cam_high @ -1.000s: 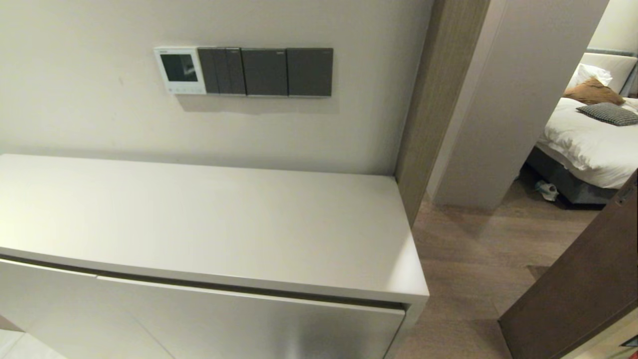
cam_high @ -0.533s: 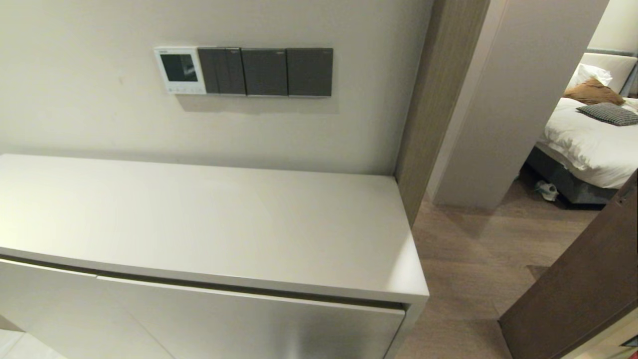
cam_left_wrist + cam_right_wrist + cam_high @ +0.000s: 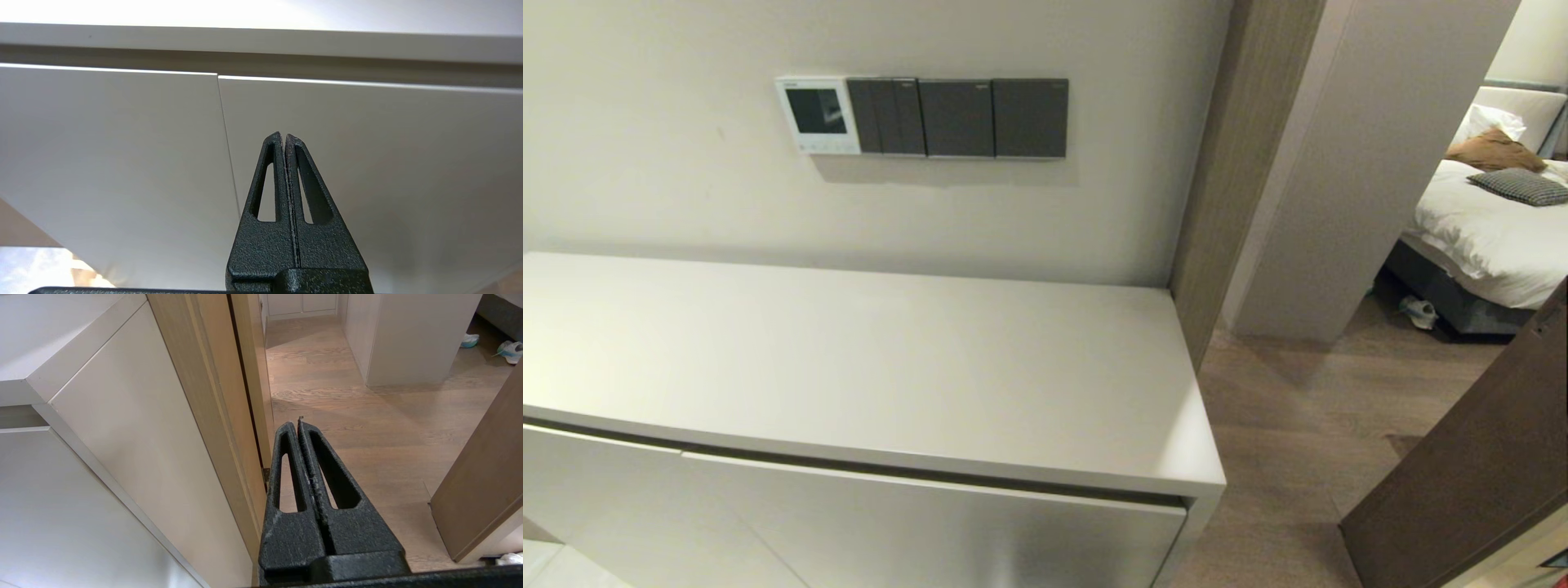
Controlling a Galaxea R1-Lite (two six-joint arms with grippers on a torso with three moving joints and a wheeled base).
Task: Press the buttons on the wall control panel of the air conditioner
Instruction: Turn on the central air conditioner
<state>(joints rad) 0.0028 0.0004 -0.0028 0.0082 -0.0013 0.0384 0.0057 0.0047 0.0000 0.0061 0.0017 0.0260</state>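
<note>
Head view: one control panel (image 3: 818, 115), three switch plates (image 3: 957, 118)

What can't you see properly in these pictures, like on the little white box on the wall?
- Buttons on the control panel: head view, too small to count or read.
- Screen: head view, dark, no digits readable.
- Both arms: outside the head view.
- Left tool: shut, faces only cabinet doors; the panel is out of frame.
- Right tool: shut, faces the floor.

The white plastic panel (image 3: 818, 115) looks glossy, the cabinet (image 3: 866, 367) smooth matt, the floor (image 3: 1307, 425) grained wood.
</note>
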